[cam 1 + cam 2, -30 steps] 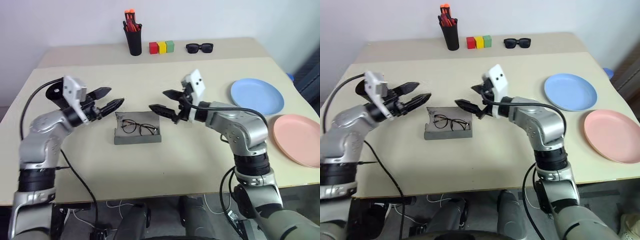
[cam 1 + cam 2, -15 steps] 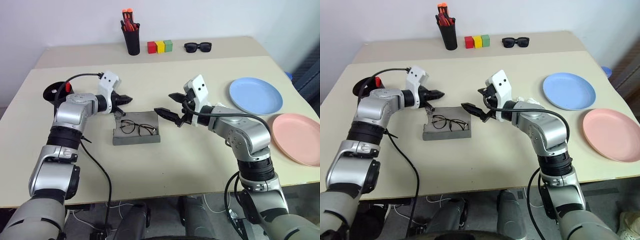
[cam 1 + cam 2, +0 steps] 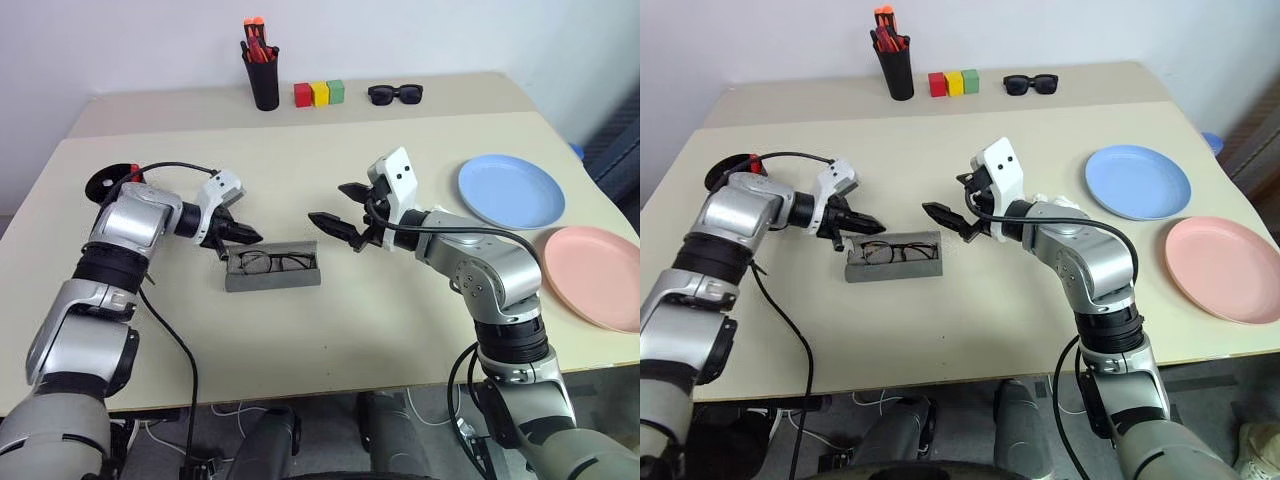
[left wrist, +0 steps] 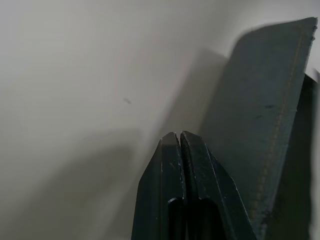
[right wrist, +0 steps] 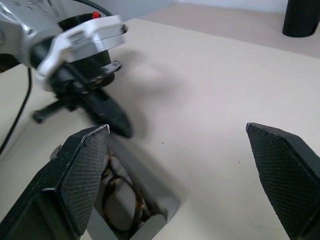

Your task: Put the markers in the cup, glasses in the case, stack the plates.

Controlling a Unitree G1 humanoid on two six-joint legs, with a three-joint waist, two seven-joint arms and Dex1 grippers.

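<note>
Since a second ago your left gripper [image 3: 250,237] has turned, its fingers have pressed together, and it has come down to the lid of the case [image 3: 272,268]; the lid, which stood up behind the glasses [image 3: 272,262] before, now leans low over them. Your right gripper [image 3: 338,222] has kept its place at the centre of the frame, its fingers spread wide and holding nothing.

In the head views the case sits just left of centre, with the glasses lying inside it. The blue plate [image 3: 513,190] is at the right, and the pink plate [image 3: 597,276] lies just below it at the right edge, the two apart and not stacked. A black cup [image 3: 728,168] shows at the left, behind your left forearm, with something red at its rim.

The left wrist view gives you what the head views cannot: the closed fingertips [image 4: 179,145] sit right at the grey lid's outer face [image 4: 265,125], though you cannot tell whether they touch it. The right wrist view shows the glasses [image 5: 120,192] between its own fingers, and the left gripper [image 5: 112,117] just above the case.

Along the top, a pen holder [image 3: 265,75], three coloured blocks [image 3: 321,93] and sunglasses [image 3: 395,94] stand in a row. No writing can be read anywhere.
</note>
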